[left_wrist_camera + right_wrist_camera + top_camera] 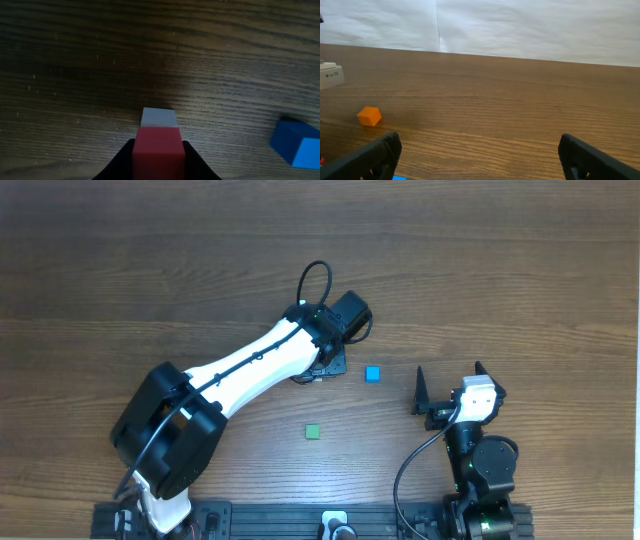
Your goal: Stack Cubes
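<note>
My left gripper (159, 156) is shut on a red cube (158, 147) low over the wooden table. A pale grey cube (159, 117) shows just beyond the red one, which is held above it; I cannot tell whether there is a gap between. A blue cube (297, 145) sits off to one side on the table. In the top view the left gripper (322, 366) is at the table's middle, with the blue cube (373, 373) just to its right and a green cube (313, 432) nearer the front. My right gripper (447, 388) stands open and empty at the right. An orange cube (369, 116) lies far ahead of it.
The left arm (250, 365) slants across the table's middle from the bottom left. A white block (330, 75) shows at the edge of the right wrist view. A pale wall (520, 27) backs the far table edge.
</note>
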